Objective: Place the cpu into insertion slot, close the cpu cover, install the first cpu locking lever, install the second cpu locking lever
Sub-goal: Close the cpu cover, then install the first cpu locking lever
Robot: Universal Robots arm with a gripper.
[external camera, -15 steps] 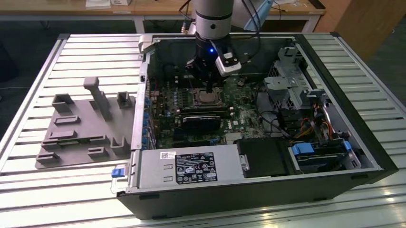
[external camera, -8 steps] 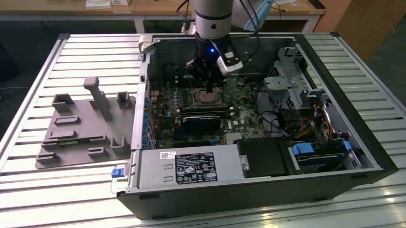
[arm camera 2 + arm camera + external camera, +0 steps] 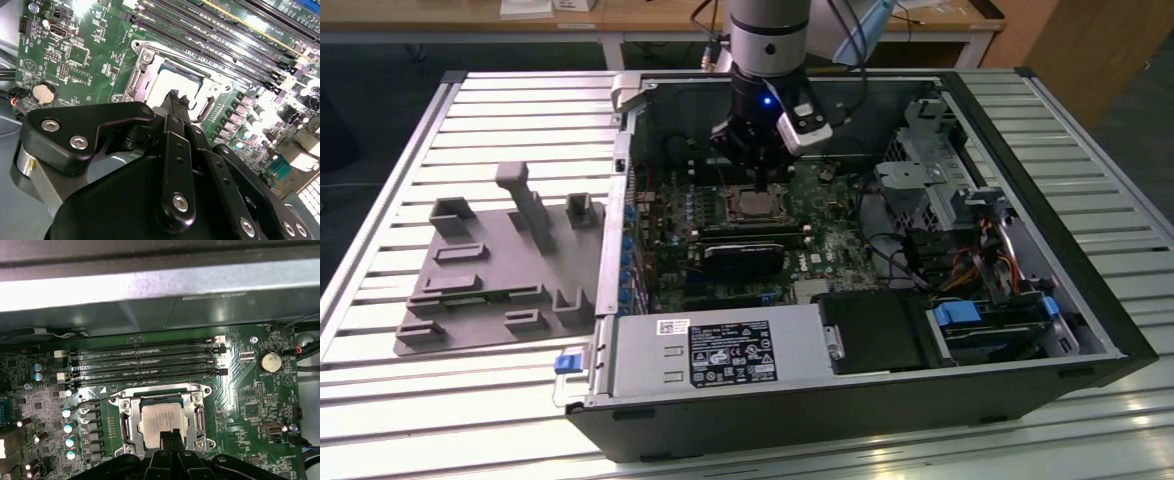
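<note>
Cpu: seated in slot, directly under pincer tips. Cover: apparently down around it. Pincer: pressed together, carrying nothing. Lever: beside slot, seemingly unlatched; locking judged outstanding.

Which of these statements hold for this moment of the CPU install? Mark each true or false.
1. The cpu lies in the insertion slot. True.
2. The cpu cover stands raised, clear of the socket. False: the cpu cover lies flat, framing the cpu.
3. The gripper hangs over the grey fixture outside the computer case. False: the gripper is inside the computer case, right above the cpu.
4. A round coin battery sits on the circuit board. True.
</note>
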